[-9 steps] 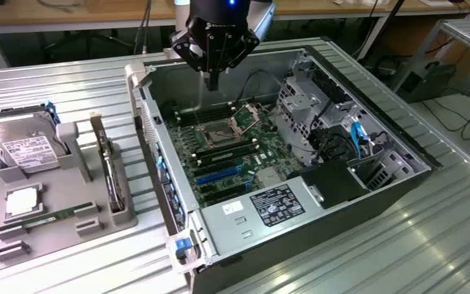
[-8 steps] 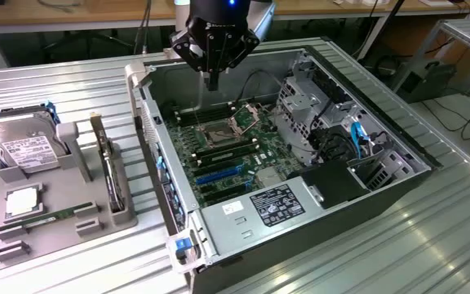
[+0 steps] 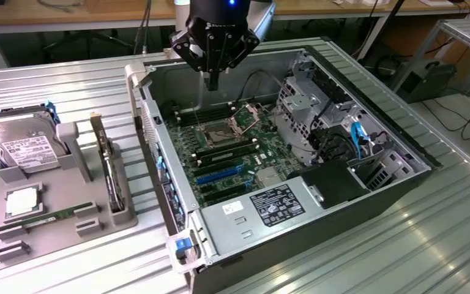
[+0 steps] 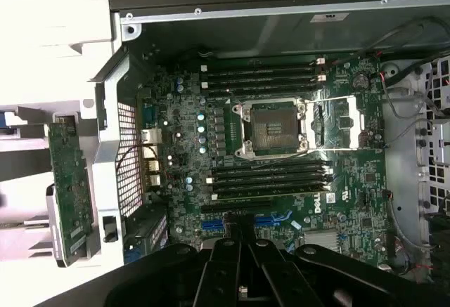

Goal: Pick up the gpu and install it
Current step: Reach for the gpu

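The gripper (image 3: 211,87) hangs over the open computer case (image 3: 341,239) with its fingers (image 3: 211,73) pressed together and empty, and the gpu (image 3: 107,168) stands on edge in the gray holder (image 3: 51,248) beside the case, so a good grab needs fingers spread across its thin top edge.

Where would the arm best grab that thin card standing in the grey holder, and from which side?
The gpu stands on edge in a slot of the grey holder, upper edge free. Probably best: come straight down from above and pinch its flat faces mid-length along that edge; the holder walls cover its lower part.
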